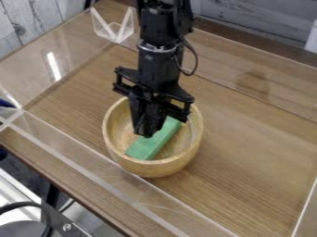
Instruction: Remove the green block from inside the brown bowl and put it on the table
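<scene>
Green block [155, 143], flat bright bar, lies tilted inside tan brown bowl [121, 154], gripper [147, 128] fingers pinched together at the left edge of its middle.

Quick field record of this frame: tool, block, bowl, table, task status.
tool: black robot tool pointing down into the bowl, fingers drawn together at the left edge of the block's middle
block: small bright green rectangular block, lying inside the bowl, far end hidden by the tool
bowl: round light tan wooden bowl, upright on the table
table: brown wood-grain table with clear acrylic walls
status: block not yet out of the bowl
</scene>
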`<state>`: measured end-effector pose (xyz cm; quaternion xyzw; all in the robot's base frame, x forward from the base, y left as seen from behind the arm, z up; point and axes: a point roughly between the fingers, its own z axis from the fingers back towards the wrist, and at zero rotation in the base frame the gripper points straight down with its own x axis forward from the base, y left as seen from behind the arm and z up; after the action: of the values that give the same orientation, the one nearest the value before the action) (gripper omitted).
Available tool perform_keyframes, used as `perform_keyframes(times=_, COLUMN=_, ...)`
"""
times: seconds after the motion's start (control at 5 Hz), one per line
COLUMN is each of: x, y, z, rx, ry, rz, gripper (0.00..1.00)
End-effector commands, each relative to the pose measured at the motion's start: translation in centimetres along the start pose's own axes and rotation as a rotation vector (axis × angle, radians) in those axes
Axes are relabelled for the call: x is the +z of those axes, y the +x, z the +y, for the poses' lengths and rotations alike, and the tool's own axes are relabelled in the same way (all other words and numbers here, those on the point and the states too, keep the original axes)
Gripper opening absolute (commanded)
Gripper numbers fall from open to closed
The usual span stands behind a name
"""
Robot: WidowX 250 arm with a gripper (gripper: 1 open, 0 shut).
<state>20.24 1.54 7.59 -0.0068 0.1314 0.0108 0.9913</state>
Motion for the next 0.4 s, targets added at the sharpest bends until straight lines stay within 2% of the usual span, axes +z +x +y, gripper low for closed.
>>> perform_keyframes(times=0.0, x=0.92, y=0.32, z=-0.18, rx=0.009, ry=-0.008, rz=-0.018, gripper=0.00)
perform_keyframes(times=0.2, x=0.53, y=0.12, z=0.17, rx=0.014, ry=0.018, rz=-0.014, gripper=1.00)
